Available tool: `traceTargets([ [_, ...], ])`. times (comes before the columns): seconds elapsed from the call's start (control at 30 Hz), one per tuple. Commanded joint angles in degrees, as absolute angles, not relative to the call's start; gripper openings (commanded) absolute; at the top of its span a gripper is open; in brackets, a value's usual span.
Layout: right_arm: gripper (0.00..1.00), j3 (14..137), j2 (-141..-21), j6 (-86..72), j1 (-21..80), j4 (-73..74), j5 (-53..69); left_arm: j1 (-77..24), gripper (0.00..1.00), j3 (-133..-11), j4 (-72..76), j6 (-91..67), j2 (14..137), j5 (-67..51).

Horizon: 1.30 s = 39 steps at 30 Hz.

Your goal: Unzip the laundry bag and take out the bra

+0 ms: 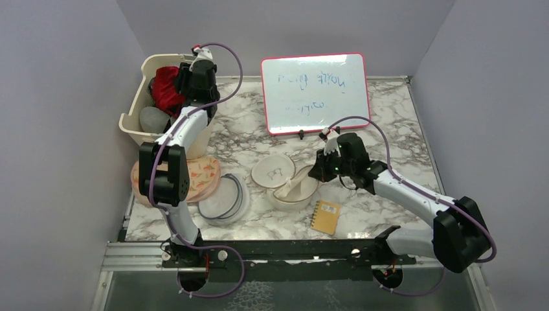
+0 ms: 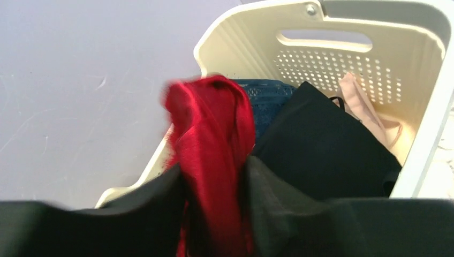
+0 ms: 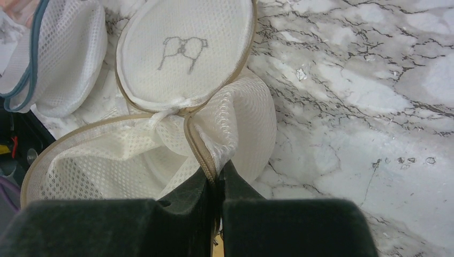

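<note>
Marble-veined table (image 1: pixel 395 103) holds laundry bag (image 1: pixel 298 194) between lavender walls (image 1: pixel 58 129).

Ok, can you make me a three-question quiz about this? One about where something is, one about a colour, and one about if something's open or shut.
1. Where is the red garment?
A. inside the laundry bag
B. over the cream laundry basket
C. on the whiteboard

2. What colour is the whiteboard's frame?
A. pink
B. green
C. black

3. How is the laundry bag?
A. zipped shut
B. unzipped, with its lid flipped open
C. folded flat

Answers:
1. B: the left wrist view shows the red garment hanging above the clothes in the basket.
2. A: a pink border runs all round the white board.
3. B: the lid with the bra drawing lies tipped back, the inside shows, and the right gripper pinches the open edge.
</note>
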<state>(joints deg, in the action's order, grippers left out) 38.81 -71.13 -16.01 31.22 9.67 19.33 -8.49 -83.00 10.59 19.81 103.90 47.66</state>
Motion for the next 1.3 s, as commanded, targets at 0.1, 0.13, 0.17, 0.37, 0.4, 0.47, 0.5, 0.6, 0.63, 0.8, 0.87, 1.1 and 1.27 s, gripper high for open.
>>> traceTargets([
  [0.1,0.04,43.7,-70.1,-14.1,31.6,13.8,15.4,-9.1,0.81,-86.5,4.3,15.3,100.9,46.0],
  [0.13,0.04,44.8,-70.5,-13.8,31.6,15.3,13.9,-9.5,0.89,-86.8,3.4,14.4,100.0,45.4],
  [0.17,0.04,45.9,-71.0,-13.8,31.6,17.0,12.1,-10.0,0.94,-86.9,2.4,13.7,99.0,44.8],
  [0.37,0.07,51.0,-73.3,-13.7,31.5,23.7,0.1,-12.1,0.99,-83.5,-6.5,-0.1,87.3,27.2],
  [0.4,0.08,51.7,-73.5,-13.6,31.5,24.2,-1.4,-12.1,0.99,-81.6,-7.7,-4.5,84.7,22.0],
  [0.47,0.11,52.8,-74.0,-13.5,31.5,25.2,-4.5,-12.5,0.99,-75.7,-8.3,-12.0,79.5,10.8],
  [0.5,0.14,53.4,-74.2,-13.4,31.6,25.6,-5.6,-13.6,0.99,-72.4,-7.9,-14.5,77.2,6.4],
  [0.6,0.27,54.6,-74.7,-13.3,31.5,26.7,-7.8,-23.0,0.98,-64.9,-7.9,-15.5,72.7,4.4],
  [0.63,0.33,54.7,-74.4,-13.2,31.5,26.6,-7.6,-26.3,0.98,-62.0,-8.3,-16.1,71.3,5.2],
  [0.8,0.56,52.8,-68.9,-12.9,31.6,25.8,-4.9,-34.8,0.91,-48.1,-7.3,-29.1,65.1,3.3],
  [0.87,0.62,51.2,-65.1,-11.8,31.6,24.0,-1.9,-37.8,0.89,-42.2,-3.4,-34.3,63.3,3.4],
  [1.1,0.83,46.5,-55.2,-11.1,31.6,18.2,4.5,-41.3,0.89,-34.7,-2.4,-46.9,64.4,11.6],
  [1.27,0.87,46.9,-58.1,-12.1,31.6,20.6,0.7,-42.7,0.89,-34.8,-1.5,-52.7,68.2,11.4],
])
